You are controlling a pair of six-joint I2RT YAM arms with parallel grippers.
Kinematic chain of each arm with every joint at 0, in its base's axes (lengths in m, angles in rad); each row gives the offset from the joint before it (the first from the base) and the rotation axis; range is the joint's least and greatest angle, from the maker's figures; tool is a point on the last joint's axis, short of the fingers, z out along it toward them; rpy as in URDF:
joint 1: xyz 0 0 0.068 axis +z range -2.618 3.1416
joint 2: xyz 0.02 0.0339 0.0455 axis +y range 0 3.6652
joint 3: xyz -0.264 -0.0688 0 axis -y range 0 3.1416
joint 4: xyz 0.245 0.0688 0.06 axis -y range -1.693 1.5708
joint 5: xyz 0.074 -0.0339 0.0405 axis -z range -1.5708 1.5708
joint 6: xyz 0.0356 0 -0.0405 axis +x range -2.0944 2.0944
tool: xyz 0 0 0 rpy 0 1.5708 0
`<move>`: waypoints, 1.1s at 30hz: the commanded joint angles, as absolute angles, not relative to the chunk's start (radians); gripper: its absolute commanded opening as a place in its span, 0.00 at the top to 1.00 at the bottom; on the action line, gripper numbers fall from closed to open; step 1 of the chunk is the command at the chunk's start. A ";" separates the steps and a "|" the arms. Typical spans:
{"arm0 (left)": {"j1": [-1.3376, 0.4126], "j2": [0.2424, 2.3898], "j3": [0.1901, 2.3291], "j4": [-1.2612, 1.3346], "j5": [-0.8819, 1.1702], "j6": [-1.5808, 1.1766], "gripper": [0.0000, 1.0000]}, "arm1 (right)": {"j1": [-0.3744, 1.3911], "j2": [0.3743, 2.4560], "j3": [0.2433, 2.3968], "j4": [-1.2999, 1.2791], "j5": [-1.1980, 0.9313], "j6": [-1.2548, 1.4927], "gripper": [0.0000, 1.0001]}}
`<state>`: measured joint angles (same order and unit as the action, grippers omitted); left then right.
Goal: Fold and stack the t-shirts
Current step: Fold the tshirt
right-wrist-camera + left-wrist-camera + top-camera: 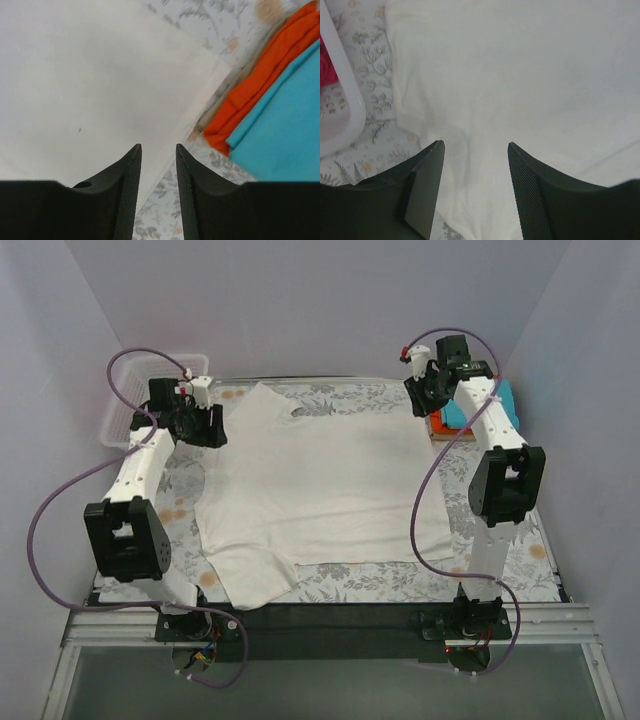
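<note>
off-white t-shirt (330, 475) flat, left gripper (476, 145) wide over it, right gripper (158, 147) narrow at its edge (both empty)

White arm links (140, 468), black joint housings (127, 538), looping purple cables (413, 515), dark mesh-textured end effector fingers (530, 200).

Mostly hidden behind the right arm (492, 435) at 2 o'clock of the top view: teal t-shirt (506, 400) and orange t-shirt (438, 426), seen only as slivers. Cut off again at 3 o'clock in the right wrist view. Half masked by the left arm (145, 465) at 10 o'clock: mesh basket (122, 428), contents too small to tell there. Cropped at 9 o'clock of the left wrist view and blurred: magenta t-shirt (324, 65). Run off the edges of both wrist views: off-white t-shirt (320, 480).
</note>
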<state>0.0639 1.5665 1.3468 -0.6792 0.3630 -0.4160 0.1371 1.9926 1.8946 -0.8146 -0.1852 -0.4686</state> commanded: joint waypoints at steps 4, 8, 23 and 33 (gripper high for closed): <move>0.061 1.819 1.574 -0.505 0.456 -0.592 0.49 | 0.098 2.296 2.252 -0.744 -0.115 -0.359 0.67; 0.057 1.900 1.652 -0.486 0.475 -0.626 0.49 | 0.097 2.368 2.231 -0.620 -0.048 -0.312 0.67; 0.058 1.907 1.580 -0.425 0.451 -0.594 0.49 | 0.086 2.487 2.183 -0.400 0.051 -0.226 0.65; 0.058 1.970 1.629 -0.413 0.442 -0.618 0.49 | 0.078 2.551 2.166 -0.396 0.067 -0.176 0.69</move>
<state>0.0620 1.9617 1.5845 -0.4381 0.4450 -0.6086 0.0906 2.5118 2.1582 -0.4034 0.0441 -0.2115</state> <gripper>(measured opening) 0.508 0.313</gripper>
